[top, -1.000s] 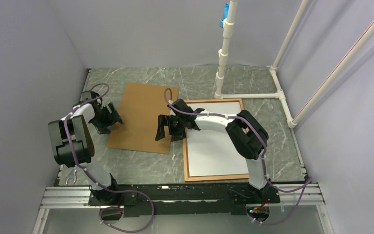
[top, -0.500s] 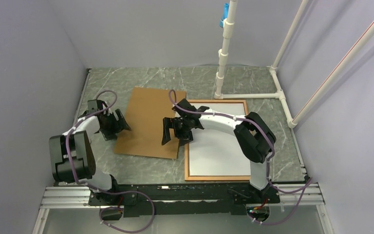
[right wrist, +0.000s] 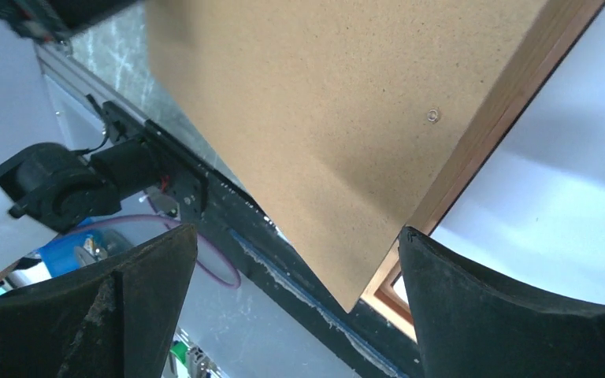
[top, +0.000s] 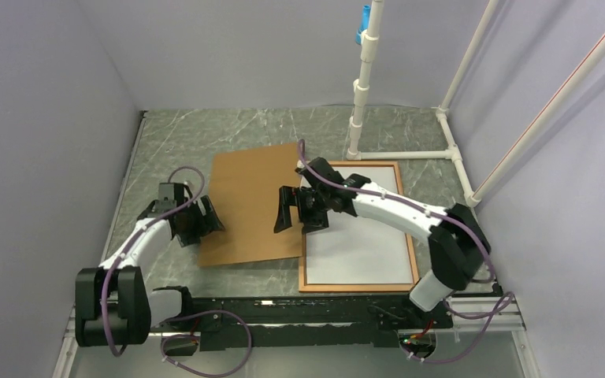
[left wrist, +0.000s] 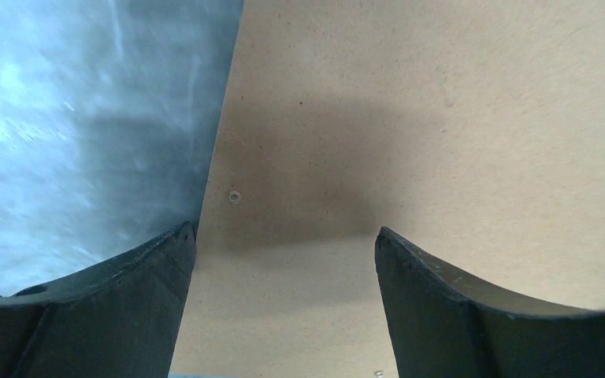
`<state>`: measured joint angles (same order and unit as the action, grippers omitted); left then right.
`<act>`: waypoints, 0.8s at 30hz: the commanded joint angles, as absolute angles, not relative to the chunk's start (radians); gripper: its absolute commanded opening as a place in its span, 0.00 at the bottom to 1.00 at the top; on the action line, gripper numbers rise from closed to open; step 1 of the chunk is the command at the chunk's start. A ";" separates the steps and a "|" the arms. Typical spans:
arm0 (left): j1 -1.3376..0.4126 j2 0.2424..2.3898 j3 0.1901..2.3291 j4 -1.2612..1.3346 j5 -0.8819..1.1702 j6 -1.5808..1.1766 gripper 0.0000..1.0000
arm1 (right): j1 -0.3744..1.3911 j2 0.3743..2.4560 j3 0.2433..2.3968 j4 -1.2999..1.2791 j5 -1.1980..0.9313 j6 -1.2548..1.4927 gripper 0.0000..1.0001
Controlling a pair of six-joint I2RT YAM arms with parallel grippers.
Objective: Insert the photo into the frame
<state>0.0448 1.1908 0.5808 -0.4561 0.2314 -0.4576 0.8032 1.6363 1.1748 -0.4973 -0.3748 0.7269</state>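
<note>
Both spread open, left gripper (top: 209, 216) and right gripper (top: 295, 216) at the brown board's (top: 252, 201) sides, photo (top: 358, 244) white side up in frame (top: 413, 260).

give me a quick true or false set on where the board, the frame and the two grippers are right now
1. The left gripper and the right gripper are both open. True.
2. The backing board covers the whole frame. False: it lies mostly on the table left of the frame, and only its right edge reaches the frame's left rail.
3. The photo lies in the frame, white side up. True.
4. The right gripper is clamped on the photo. False: it is over the board's right edge, jaws wide apart, and holds nothing.
5. The left gripper is at the board's left edge. True.
</note>
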 commanded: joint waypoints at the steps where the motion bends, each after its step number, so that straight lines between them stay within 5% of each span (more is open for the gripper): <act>1: -0.067 1.104 0.508 -0.486 0.404 -0.602 0.84 | 0.835 1.494 1.108 -0.274 -0.460 0.794 0.99; 8: -0.193 0.949 0.388 -0.488 0.354 -0.691 0.85 | 0.846 1.266 0.906 -0.413 -0.317 0.773 1.00; 13: -0.205 0.851 0.424 -0.580 0.247 -0.722 0.98 | 0.817 1.200 0.805 -0.506 -0.187 0.731 1.00; 24: -0.206 0.945 0.686 -0.640 0.240 -0.700 0.99 | 0.623 1.213 0.730 -0.401 -0.330 0.667 0.99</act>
<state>-0.2031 0.9287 0.6163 -0.6552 0.2131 -0.6781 0.6960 1.2160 0.7570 -0.4908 -0.2398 0.6987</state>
